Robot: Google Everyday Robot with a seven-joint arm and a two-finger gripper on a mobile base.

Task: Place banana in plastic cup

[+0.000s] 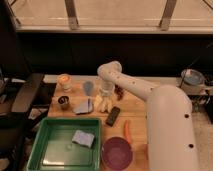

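Note:
The banana (101, 104) is a pale yellow-white piece with split ends, lying on the wooden table just right of a blue-grey cloth. The plastic cup (88, 87) is a small bluish-grey tumbler standing upright behind and left of the banana. My gripper (104, 95) points down at the end of the white arm, right above the banana's upper end and just right of the cup. I cannot tell whether it touches the banana.
A whitish-orange cup (64, 80) and a small dark cup (64, 102) stand at the left. Also on the table are a blue-grey cloth (82, 106), a black bar (113, 116), an orange carrot-like stick (127, 131), a purple bowl (117, 153) and a green tray (45, 150) holding a blue sponge (82, 138).

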